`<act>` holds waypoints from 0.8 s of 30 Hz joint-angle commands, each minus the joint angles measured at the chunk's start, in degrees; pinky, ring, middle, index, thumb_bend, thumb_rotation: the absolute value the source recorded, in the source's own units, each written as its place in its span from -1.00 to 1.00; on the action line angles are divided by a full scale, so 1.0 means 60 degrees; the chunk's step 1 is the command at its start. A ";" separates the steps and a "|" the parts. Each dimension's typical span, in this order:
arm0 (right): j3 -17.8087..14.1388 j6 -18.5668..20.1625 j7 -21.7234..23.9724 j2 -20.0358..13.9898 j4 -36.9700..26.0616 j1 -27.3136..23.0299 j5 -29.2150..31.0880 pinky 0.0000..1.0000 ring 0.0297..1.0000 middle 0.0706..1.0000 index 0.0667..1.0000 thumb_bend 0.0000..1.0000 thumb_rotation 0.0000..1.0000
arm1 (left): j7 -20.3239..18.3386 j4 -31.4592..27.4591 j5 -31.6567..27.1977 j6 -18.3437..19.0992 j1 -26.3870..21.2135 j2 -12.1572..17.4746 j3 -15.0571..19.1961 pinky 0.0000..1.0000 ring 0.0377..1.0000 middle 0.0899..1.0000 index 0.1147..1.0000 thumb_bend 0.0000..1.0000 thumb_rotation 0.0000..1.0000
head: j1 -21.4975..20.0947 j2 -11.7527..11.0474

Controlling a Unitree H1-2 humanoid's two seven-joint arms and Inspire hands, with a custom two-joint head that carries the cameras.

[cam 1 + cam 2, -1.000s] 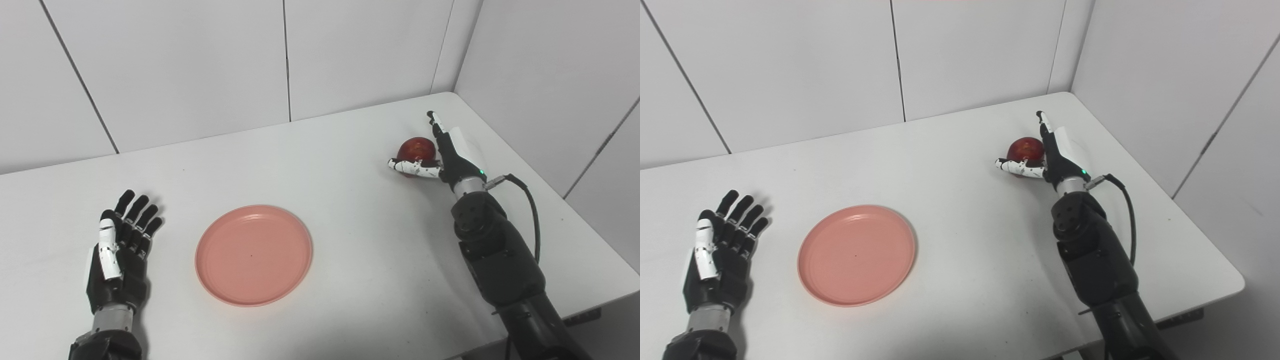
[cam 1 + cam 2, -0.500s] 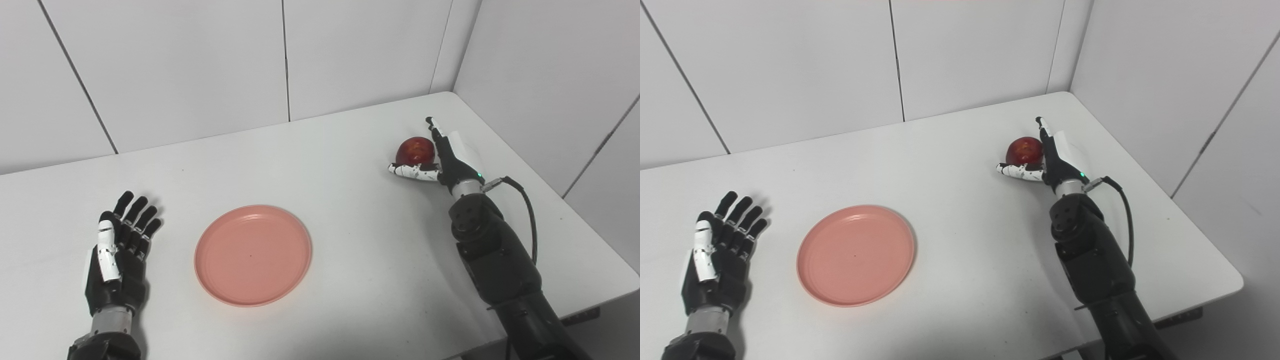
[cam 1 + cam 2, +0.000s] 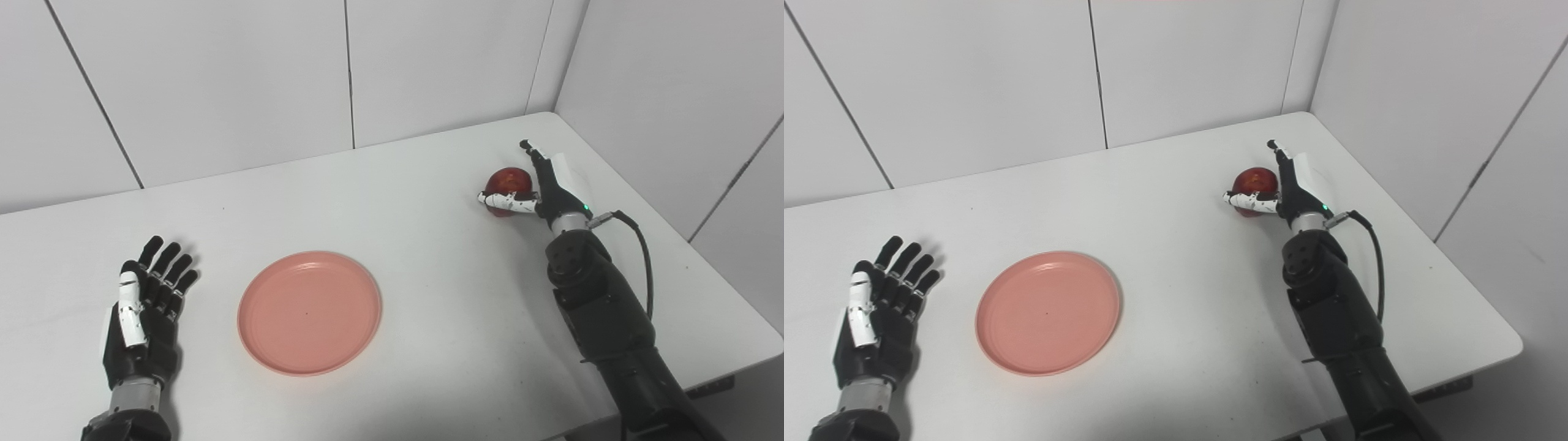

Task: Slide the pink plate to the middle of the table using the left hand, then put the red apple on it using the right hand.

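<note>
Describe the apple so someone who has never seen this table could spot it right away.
Start at the white table and look to its far right corner, where the two walls meet. There the right hand cups a small round fruit, thumb across its front: the red apple. It is the only dark red, ball-shaped thing; the pink plate is flat and pale.

A bare test cell in a robotics lab: a plain white tabletop (image 3: 429, 184) stands in a corner of seamed white wall panels (image 3: 214, 79), with no household furnishings. A black robot arm (image 3: 603, 306) with an exposed cable (image 3: 640, 245) reaches over it.
</note>
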 commanded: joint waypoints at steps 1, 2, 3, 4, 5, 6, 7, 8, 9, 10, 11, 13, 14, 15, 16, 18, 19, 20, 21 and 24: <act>-0.0139 -0.0387 -0.0402 -0.0072 -0.0066 -0.0529 0.0067 0.10 0.34 0.48 0.70 0.99 -0.30 | 0.0131 0.0087 0.0013 0.0452 0.0219 -0.0023 -0.0008 0.71 0.71 0.72 0.68 -0.32 1.00 | 0.0010 -0.0001; -0.0139 -0.0430 -0.0442 -0.0070 -0.0028 -0.0544 0.0087 0.00 0.25 0.39 0.69 0.98 -0.31 | 0.0138 0.0065 0.0013 0.0470 0.0224 -0.0027 -0.0010 0.71 0.71 0.72 0.68 -0.32 1.00 | 0.0010 -0.0001; -0.0128 -0.0498 -0.0481 -0.0074 0.0016 -0.0563 0.0110 -0.03 0.21 0.37 0.68 0.98 -0.32 | 0.0138 0.0068 0.0022 0.0472 0.0226 -0.0023 -0.0014 0.71 0.71 0.72 0.68 -0.32 1.00 | 0.0010 -0.0001; -0.0111 -0.0537 -0.0510 -0.0081 0.0039 -0.0573 0.0131 -0.03 0.22 0.36 0.66 0.96 -0.34 | 0.0136 0.0074 0.0029 0.0468 0.0226 -0.0019 -0.0016 0.72 0.71 0.72 0.69 -0.32 1.00 | 0.0010 -0.0001; -0.0098 -0.0584 -0.0533 -0.0096 0.0075 -0.0584 0.0165 -0.03 0.22 0.35 0.65 0.95 -0.34 | 0.0112 0.0082 0.0028 0.0446 0.0227 -0.0009 -0.0023 0.72 0.71 0.73 0.69 -0.32 1.00 | 0.0032 0.0007; -0.0081 -0.0619 -0.0553 -0.0115 0.0116 -0.0597 0.0192 0.08 0.33 0.42 0.62 0.92 -0.37 | 0.0114 0.0071 0.0027 0.0451 0.0227 -0.0010 -0.0024 0.72 0.71 0.72 0.69 -0.33 1.00 | 0.0032 0.0007; -0.0066 -0.0641 -0.0571 -0.0134 0.0160 -0.0608 0.0215 0.12 0.36 0.45 0.60 0.90 -0.39 | 0.0113 0.0077 0.0019 0.0444 0.0224 -0.0011 -0.0020 0.72 0.71 0.73 0.69 -0.33 1.00 | 0.0032 0.0007; -0.0058 -0.0618 -0.0573 -0.0143 0.0196 -0.0625 0.0229 0.13 0.37 0.45 0.57 0.89 -0.41 | 0.0114 0.0093 0.0024 0.0432 0.0221 -0.0008 -0.0020 0.72 0.72 0.73 0.69 -0.33 1.00 | 0.0032 0.0007; -0.0053 -0.0596 -0.0574 -0.0148 0.0216 -0.0635 0.0236 0.12 0.36 0.44 0.57 0.89 -0.41 | 0.0116 0.0106 0.0030 0.0424 0.0219 -0.0005 -0.0019 0.72 0.71 0.72 0.69 -0.33 1.00 | 0.0032 0.0007; -0.0029 -0.0546 -0.0539 -0.0170 0.0240 -0.0652 0.0231 0.11 0.36 0.44 0.56 0.89 -0.41 | 0.0129 0.0112 0.0018 0.0438 0.0218 -0.0013 -0.0008 0.72 0.71 0.72 0.69 -0.33 1.00 | 0.0032 0.0007; -0.0012 -0.0511 -0.0513 -0.0187 0.0254 -0.0662 0.0226 0.16 0.38 0.46 0.55 0.92 -0.38 | 0.0139 0.0113 0.0009 0.0452 0.0217 -0.0020 0.0001 0.72 0.71 0.72 0.69 -0.33 1.00 | 0.0032 0.0007; 0.0018 -0.0496 -0.0466 -0.0228 0.0311 -0.0676 0.0239 0.23 0.43 0.49 0.54 0.93 -0.37 | 0.0163 0.0104 0.0002 0.0489 0.0218 -0.0030 0.0011 0.72 0.71 0.72 0.68 -0.33 1.00 | 0.0032 0.0007; 0.0041 -0.0502 -0.0446 -0.0252 0.0332 -0.0674 0.0239 0.25 0.44 0.49 0.53 0.94 -0.38 | 0.0157 0.0108 -0.0005 0.0483 0.0218 -0.0030 0.0011 0.72 0.70 0.71 0.68 -0.33 1.00 | 0.0032 0.0007; 0.0068 -0.0522 -0.0429 -0.0281 0.0365 -0.0673 0.0240 0.27 0.45 0.49 0.52 0.94 -0.38 | 0.0155 0.0113 -0.0006 0.0480 0.0217 -0.0030 0.0011 0.71 0.70 0.72 0.68 -0.34 1.00 | 0.0032 0.0007; 0.0088 -0.0534 -0.0421 -0.0300 0.0384 -0.0672 0.0242 0.28 0.45 0.49 0.50 0.94 -0.37 | 0.0153 0.0117 -0.0007 0.0475 0.0216 -0.0030 0.0010 0.71 0.70 0.72 0.68 -0.34 1.00 | 0.0032 0.0007; 0.0124 -0.0527 -0.0431 -0.0304 0.0413 -0.0664 0.0251 0.25 0.41 0.46 0.48 0.93 -0.38 | 0.0115 0.0130 -0.0001 0.0451 0.0222 0.0002 -0.0001 0.71 0.70 0.72 0.68 -0.33 1.00 | 0.0038 0.0018; 0.0157 -0.0483 -0.0417 -0.0316 0.0448 -0.0672 0.0235 0.24 0.40 0.46 0.47 0.93 -0.38 | 0.0096 0.0138 0.0009 0.0430 0.0226 0.0018 -0.0011 0.72 0.71 0.72 0.68 -0.33 1.00 | 0.0038 0.0018; 0.0181 -0.0451 -0.0406 -0.0327 0.0474 -0.0678 0.0223 0.23 0.39 0.44 0.46 0.92 -0.37 | 0.0084 0.0144 0.0016 0.0415 0.0229 0.0028 -0.0019 0.72 0.71 0.72 0.68 -0.33 1.00 | 0.0038 0.0018; 0.0213 -0.0412 -0.0391 -0.0343 0.0481 -0.0681 0.0200 0.22 0.38 0.44 0.46 0.92 -0.37 | 0.0087 0.0138 0.0023 0.0416 0.0233 0.0030 -0.0024 0.72 0.71 0.72 0.68 -0.33 1.00 | 0.0041 0.0025; 0.0310 -0.0347 -0.0364 -0.0406 0.0575 -0.0696 0.0144 0.18 0.34 0.40 0.41 0.91 -0.43 | 0.0112 0.0103 -0.0009 0.0467 0.0243 0.0012 -0.0009 0.73 0.71 0.72 0.68 -0.33 1.00 | 0.0052 0.0030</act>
